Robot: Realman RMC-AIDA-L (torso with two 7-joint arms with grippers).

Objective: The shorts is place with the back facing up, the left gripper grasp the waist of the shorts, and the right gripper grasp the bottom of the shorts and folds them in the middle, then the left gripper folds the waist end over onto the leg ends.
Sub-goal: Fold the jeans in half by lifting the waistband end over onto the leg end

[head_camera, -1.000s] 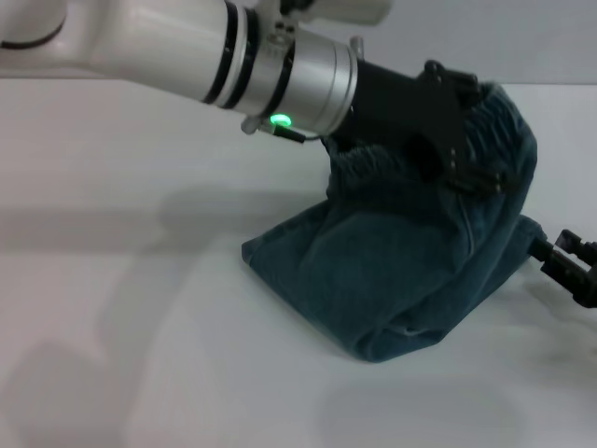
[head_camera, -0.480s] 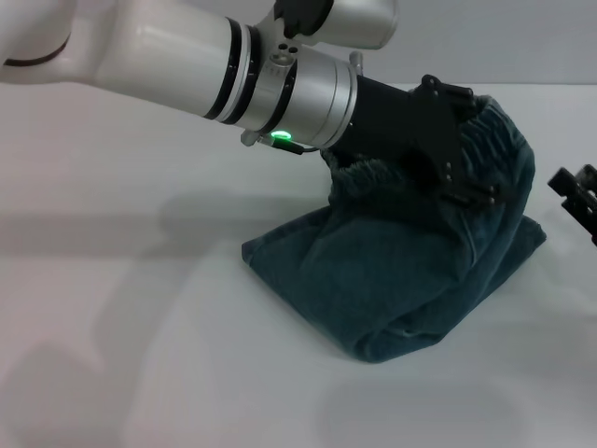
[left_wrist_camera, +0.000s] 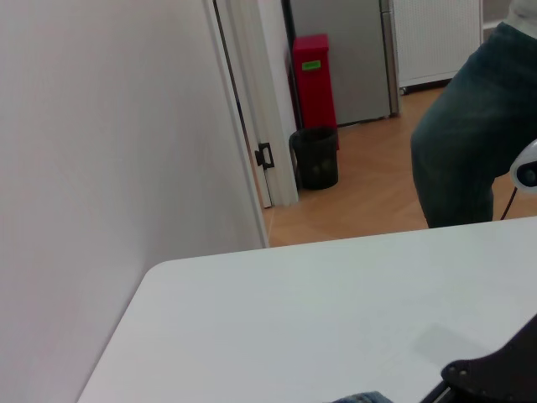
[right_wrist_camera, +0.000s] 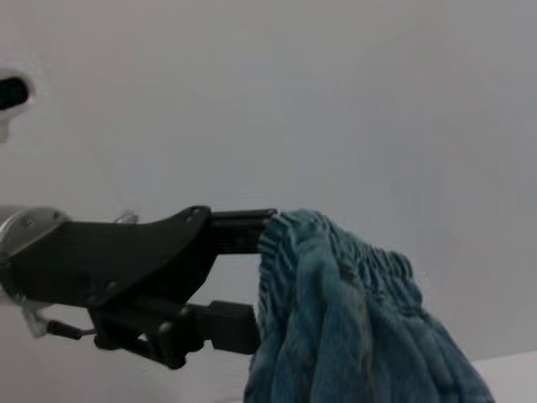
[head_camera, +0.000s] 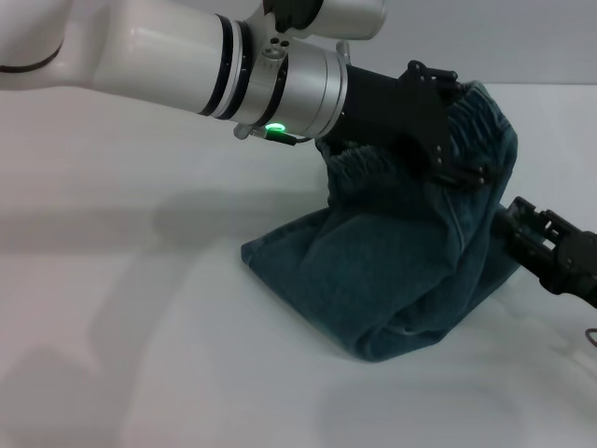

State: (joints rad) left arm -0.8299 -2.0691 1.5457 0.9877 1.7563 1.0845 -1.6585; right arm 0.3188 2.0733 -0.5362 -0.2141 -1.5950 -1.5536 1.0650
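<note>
My black two-finger left gripper (head_camera: 457, 149) is open at the ruffled waist of the faded blue-green denim shorts (head_camera: 401, 271), lifted above the white table (head_camera: 140, 355). I should carry it low and evenly over the leg ends. My black right gripper (head_camera: 522, 224) touches the cloth's side; it is part open.

A white table (left_wrist_camera: 319, 319) stands by a pale wall (left_wrist_camera: 101, 168), wooden floor (left_wrist_camera: 369, 201) and red bin (left_wrist_camera: 313, 80) beyond.

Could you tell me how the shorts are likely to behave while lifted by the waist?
Probably floppy: the shorts sag in folds from the left gripper down to the table. The gathered waistband likely grips well. The denim looks fairly heavy.
</note>
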